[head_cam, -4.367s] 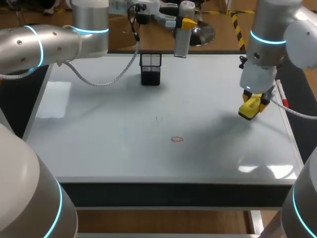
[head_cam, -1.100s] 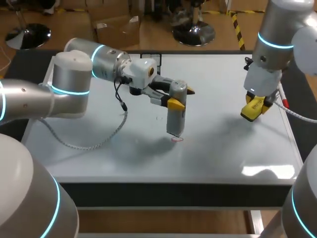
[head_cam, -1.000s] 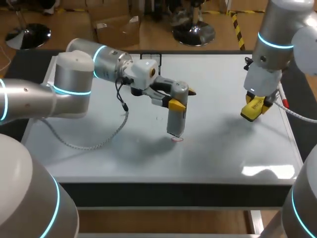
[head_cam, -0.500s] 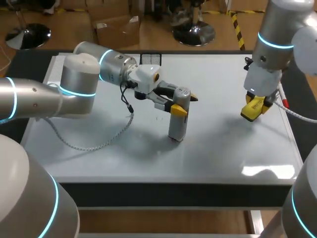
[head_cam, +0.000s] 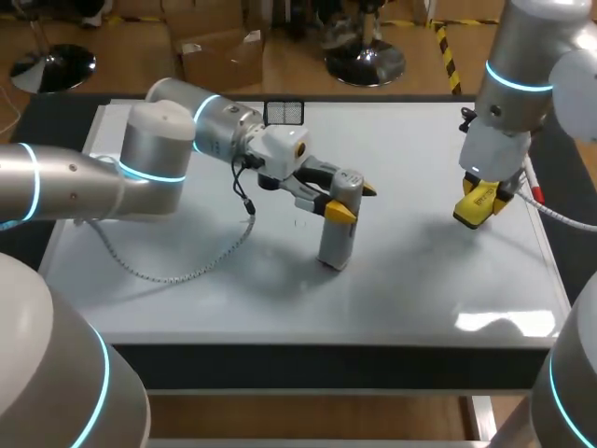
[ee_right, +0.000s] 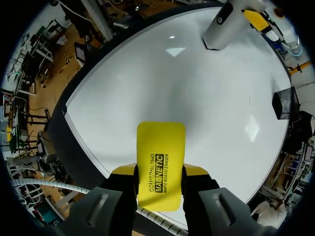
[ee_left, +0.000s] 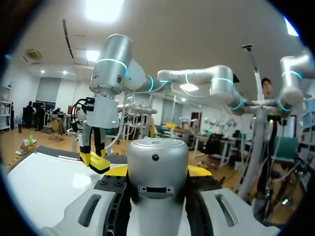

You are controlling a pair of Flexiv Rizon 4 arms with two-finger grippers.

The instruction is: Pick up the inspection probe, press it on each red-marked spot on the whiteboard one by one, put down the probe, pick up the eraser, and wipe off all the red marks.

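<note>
Now the probe (head_cam: 337, 231) stands upright, tip on the whiteboard (head_cam: 187, 299) near its middle, clamped by the left gripper (head_cam: 352, 200), probably pressing a mark hidden beneath. The right gripper (head_cam: 480, 194) clasps the eraser (head_cam: 469, 211) above the board's right side, apparently ready for wiping.

My left gripper (head_cam: 353, 201) holds the probe (head_cam: 336, 233) upright near the middle of the whiteboard (head_cam: 187, 299), its lower end on the surface. Well apart to the right, my right gripper (head_cam: 478, 200) has the eraser (head_cam: 471, 207) over the board's right side. The pen holder (head_cam: 284, 113) stands at the far edge, behind my left arm.
</note>
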